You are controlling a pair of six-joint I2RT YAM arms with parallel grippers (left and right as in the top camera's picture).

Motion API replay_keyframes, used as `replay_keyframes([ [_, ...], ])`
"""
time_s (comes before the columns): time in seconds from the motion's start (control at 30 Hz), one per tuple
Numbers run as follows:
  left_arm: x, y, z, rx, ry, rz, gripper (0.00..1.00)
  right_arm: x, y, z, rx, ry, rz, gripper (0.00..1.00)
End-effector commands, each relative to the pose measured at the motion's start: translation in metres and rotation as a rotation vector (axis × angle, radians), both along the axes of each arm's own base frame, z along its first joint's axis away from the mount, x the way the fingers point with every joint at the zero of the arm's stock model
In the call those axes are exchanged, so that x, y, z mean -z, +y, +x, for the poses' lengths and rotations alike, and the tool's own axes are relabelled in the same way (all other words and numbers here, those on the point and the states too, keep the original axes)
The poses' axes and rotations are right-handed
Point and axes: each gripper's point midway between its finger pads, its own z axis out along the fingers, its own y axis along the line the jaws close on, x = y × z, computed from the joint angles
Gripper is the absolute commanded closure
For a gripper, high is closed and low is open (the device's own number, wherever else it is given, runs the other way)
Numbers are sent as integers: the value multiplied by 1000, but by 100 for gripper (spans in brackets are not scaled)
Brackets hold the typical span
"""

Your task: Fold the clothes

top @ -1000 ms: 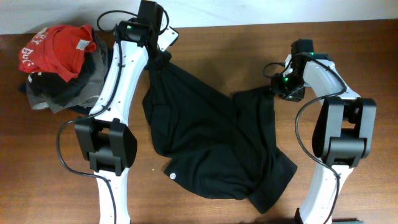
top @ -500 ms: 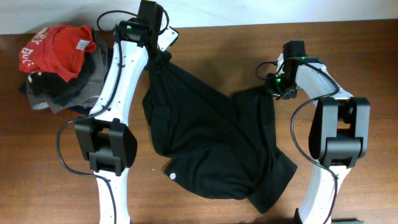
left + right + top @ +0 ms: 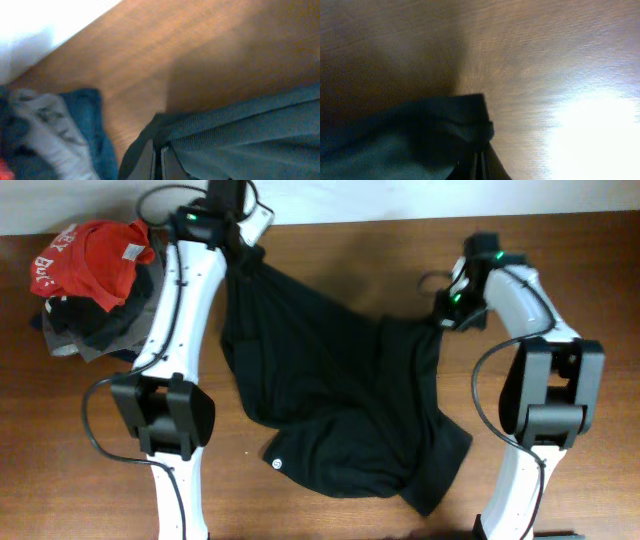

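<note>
Overhead: the shirt [image 3: 330, 400] lies on the table [image 3: 560, 270], stretched between both grippers. The left gripper [image 3: 243, 248] pinches its upper corner, with a pile [image 3: 90, 280] on the gripper's side away from the shirt. The right gripper [image 3: 441, 320] pinches the opposite edge.

Left wrist: the left gripper [image 3: 159, 152] is clamped tight on a shirt [image 3: 240, 135] fold.

Right wrist: the right gripper [image 3: 480, 160] is closed on a shirt [image 3: 420, 135] corner, with cloth trailing to one side.
</note>
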Motion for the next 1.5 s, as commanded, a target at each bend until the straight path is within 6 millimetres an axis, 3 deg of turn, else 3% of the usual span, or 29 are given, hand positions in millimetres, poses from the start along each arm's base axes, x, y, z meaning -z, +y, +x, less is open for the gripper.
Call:
replay_keyframes([
  [0.0,-46,30,9,-108,-103,-35,100,-89,-29,23,23,-163,-24,96],
  [0.03,-53,34,8,-120,-111,-39,99,-105,-34,23,32,-177,-24,96],
  [0.07,-67,40,4,-131,-127,-43,99,-136,-40,20,30,-209,-18,96],
  [0.17,-81,42,-1,-133,-143,-46,100,-178,-47,14,38,-262,-14,96],
  [0.2,-93,42,-5,-132,-161,-50,99,-206,-52,8,49,-304,-16,96],
  [0.27,-105,42,-9,-131,-179,-53,99,-232,-56,2,60,-348,-25,96],
  [0.37,-143,44,-24,-130,-248,-67,99,-290,-59,-21,70,-461,-50,96],
  [0.53,-200,45,-55,-130,-371,-99,99,-344,-58,-53,81,-586,-78,96],
  [0.83,-302,43,-139,-96,-599,-157,99,-419,-43,-118,78,-794,-124,96],
  [1.0,-337,46,-189,-81,-680,-180,100,-456,-45,-166,118,-907,-211,96],
  [1.1,-351,51,-217,-80,-718,-189,99,-478,-46,-201,154,-981,-271,96],
  [1.23,-360,55,-239,-80,-742,-194,99,-501,-45,-247,198,-1075,-336,96],
  [1.37,-359,55,-240,-81,-736,-192,99,-513,-47,-274,231,-1127,-380,96],
  [1.47,-351,54,-232,-81,-704,-185,99,-513,-48,-276,222,-1126,-398,96],
])
